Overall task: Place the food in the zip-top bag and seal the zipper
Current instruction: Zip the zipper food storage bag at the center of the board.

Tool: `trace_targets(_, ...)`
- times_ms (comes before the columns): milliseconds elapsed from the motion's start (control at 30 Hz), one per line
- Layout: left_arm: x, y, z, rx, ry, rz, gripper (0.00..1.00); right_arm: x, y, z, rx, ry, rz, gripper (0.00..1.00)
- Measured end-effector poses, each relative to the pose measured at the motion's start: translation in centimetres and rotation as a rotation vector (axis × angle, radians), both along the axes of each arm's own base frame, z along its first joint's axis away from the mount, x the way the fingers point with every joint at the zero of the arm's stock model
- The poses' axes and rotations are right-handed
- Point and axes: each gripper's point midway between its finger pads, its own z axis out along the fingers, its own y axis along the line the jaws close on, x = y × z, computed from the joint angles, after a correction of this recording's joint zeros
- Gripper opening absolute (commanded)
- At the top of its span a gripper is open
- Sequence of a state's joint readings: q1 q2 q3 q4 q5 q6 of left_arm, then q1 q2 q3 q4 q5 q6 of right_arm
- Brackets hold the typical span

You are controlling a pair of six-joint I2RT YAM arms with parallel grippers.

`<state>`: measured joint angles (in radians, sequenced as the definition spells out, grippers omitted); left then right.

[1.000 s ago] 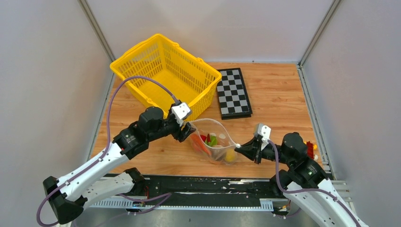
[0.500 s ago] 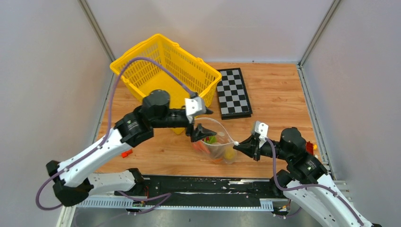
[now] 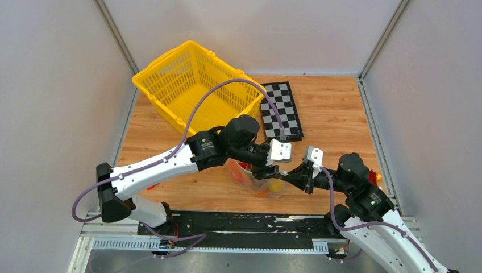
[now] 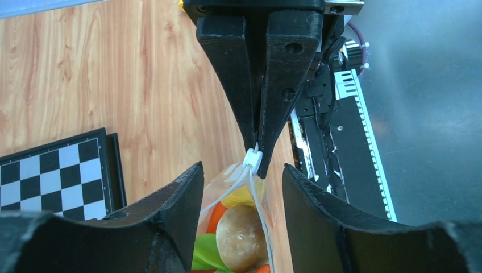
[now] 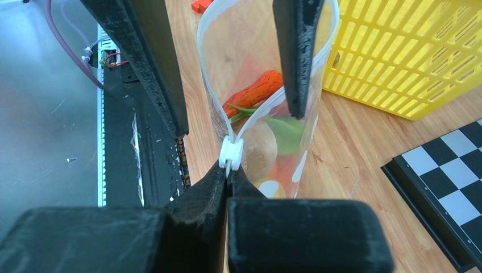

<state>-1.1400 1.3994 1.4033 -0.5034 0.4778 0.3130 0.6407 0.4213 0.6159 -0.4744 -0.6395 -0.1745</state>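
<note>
Zip-top bag: stands upright on the table near the front edge, between the two grippers. Clear film with white dots. The mouth gapes in a long loop, and the strips meet only at the right-hand end.

Far left, back: yellow basket, apart from the bag and not involved.

Left gripper: its arm extends across from the left. The fingers are spread, one on either side of the bag's mouth, and clamp nothing that I can see. I cannot tell whether a finger brushes the film.

Inside the bag: carrot, green pepper, brown ball and lemon. All sit low, below the rim.

Right gripper: fingers clenched on the white end of the zipper, pinning that corner.

Behind, right of the basket: chessboard, well apart. Far right, by the right arm's elbow: small red item, half hidden. I cannot tell what it is.

Risks (my judgement):
- The left fingers close with the two strips misaligned. The track would be pinched but not locked, leaving a gap.
- The left fingers close too low and catch film or the carrot's tip, which would block the seal.
- A run along the mouth drags the light bag. The right grip is on a small tab and could slip, so the bag would slump and spill.
- If the red item is food, sealing now would leave it outside.
</note>
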Motion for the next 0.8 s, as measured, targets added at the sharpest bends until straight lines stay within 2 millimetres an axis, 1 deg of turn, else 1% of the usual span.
trace_targets(233, -0.5, -0.2, -0.2, 0.003, 0.005, -0.028, 0.51, 0.0, 0.0, 0.0, 0.0, -0.001, 0.0, 0.0)
trace_targets(367, -0.9, -0.5, -0.7, 0.012, 0.015, -0.054, 0.47, 0.0, 0.0, 0.1, 0.002, -0.007, 0.0, 0.0)
trace_targets(500, -1.3, -0.9, -1.3, 0.023, 0.026, -0.075, 0.42, 0.0, -0.1, 0.1, 0.003, -0.008, 0.0, 0.0)
trace_targets(800, -1.2, -1.3, -1.7, 0.029, 0.019, -0.087, 0.29, -0.1, -0.1, 0.3, 0.008, -0.015, 0.0, 0.0)
